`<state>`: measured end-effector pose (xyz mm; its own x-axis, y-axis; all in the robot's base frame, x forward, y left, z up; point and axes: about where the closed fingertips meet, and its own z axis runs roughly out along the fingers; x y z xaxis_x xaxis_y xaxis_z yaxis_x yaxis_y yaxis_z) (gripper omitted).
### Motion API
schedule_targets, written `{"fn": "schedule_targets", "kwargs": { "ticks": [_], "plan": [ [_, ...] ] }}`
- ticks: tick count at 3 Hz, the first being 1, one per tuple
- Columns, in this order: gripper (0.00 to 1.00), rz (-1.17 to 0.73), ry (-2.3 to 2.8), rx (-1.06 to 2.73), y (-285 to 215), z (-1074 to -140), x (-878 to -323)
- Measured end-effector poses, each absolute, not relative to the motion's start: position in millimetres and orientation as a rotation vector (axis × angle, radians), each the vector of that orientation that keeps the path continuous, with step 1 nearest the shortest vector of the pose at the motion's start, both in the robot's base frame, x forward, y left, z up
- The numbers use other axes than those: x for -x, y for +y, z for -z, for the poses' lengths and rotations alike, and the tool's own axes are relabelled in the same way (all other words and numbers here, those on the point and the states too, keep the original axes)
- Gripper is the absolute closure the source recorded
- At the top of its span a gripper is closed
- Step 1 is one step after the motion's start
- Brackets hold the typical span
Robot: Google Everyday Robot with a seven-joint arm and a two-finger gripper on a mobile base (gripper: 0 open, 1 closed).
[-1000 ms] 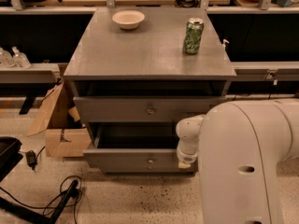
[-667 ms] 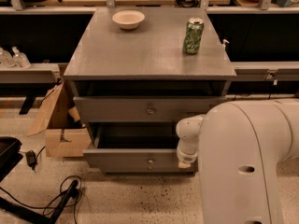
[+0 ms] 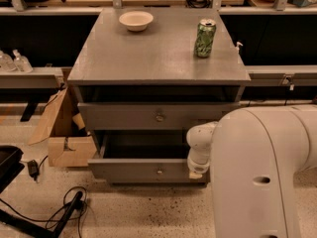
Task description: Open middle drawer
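The grey cabinet faces me. Under its top, the uppermost drawer front with a small round knob stands slightly out, with a dark gap above it. Below it the middle drawer is pulled out towards me, its dark inside showing and its knob central on the front. The lowest drawer is hidden beneath it. My white arm fills the lower right. My gripper is at the right end of the middle drawer's front, mostly hidden by the wrist.
A white bowl and a green can stand on the cabinet top. A cardboard box sits left of the cabinet. Black cables and a black base lie on the floor at lower left. Desks run behind.
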<state>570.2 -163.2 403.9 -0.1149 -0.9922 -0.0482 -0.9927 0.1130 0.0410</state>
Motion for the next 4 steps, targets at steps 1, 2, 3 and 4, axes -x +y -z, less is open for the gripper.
{"fn": "schedule_targets", "kwargs": {
  "ticks": [1,2,3,4],
  "plan": [
    [0.58,-0.098,2.337,2.084,-163.2,-403.9,-570.1],
    [0.36,-0.098,2.337,2.084,-163.2,-403.9,-570.1],
    [0.13,-0.098,2.337,2.084,-163.2,-403.9,-570.1],
    [0.00,-0.098,2.337,2.084,-163.2,-403.8,-570.1]
  ]
}}
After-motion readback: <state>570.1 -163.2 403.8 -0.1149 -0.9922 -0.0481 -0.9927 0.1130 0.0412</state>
